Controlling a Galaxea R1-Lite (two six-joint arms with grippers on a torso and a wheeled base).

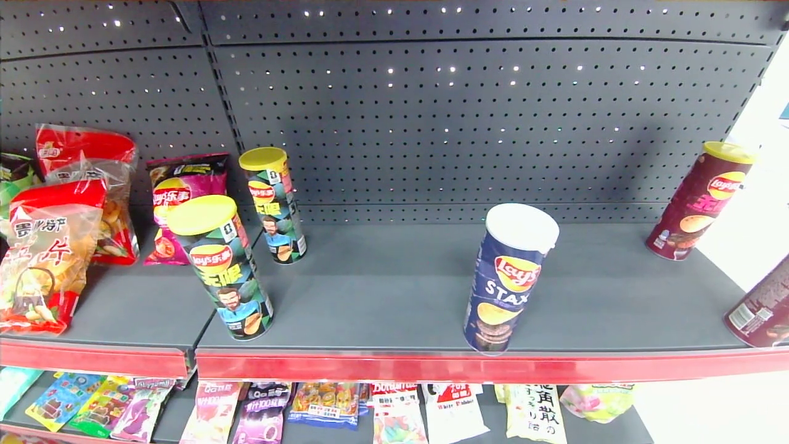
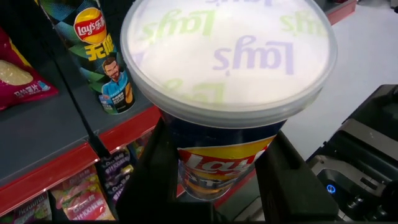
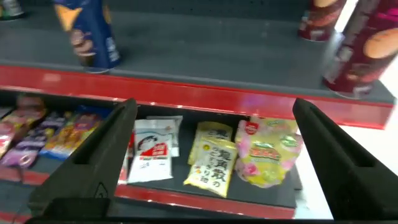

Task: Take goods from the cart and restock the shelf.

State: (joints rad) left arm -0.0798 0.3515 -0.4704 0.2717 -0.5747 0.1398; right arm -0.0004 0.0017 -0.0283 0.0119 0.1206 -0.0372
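The left gripper (image 2: pixel 221 158) clamps a navy cylindrical chip can with a white plastic lid (image 2: pixel 227 56), held on the near side of the red-edged grey metal shelf (image 2: pixel 37 137) and right of a green yellow-lidded can (image 2: pixel 102 56). The right gripper (image 3: pixel 214 106) is spread wide and holds nothing, facing the bagged snacks (image 3: pixel 214 158) on the tier below.

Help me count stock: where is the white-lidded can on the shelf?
Head view: the white-lidded can stands upright at the shelf's front edge, right of centre, left of a maroon can.

Before me, a navy white-lidded chip can (image 1: pixel 504 280) stands upright at the front edge of the grey metal shelf (image 1: pixel 394 290).
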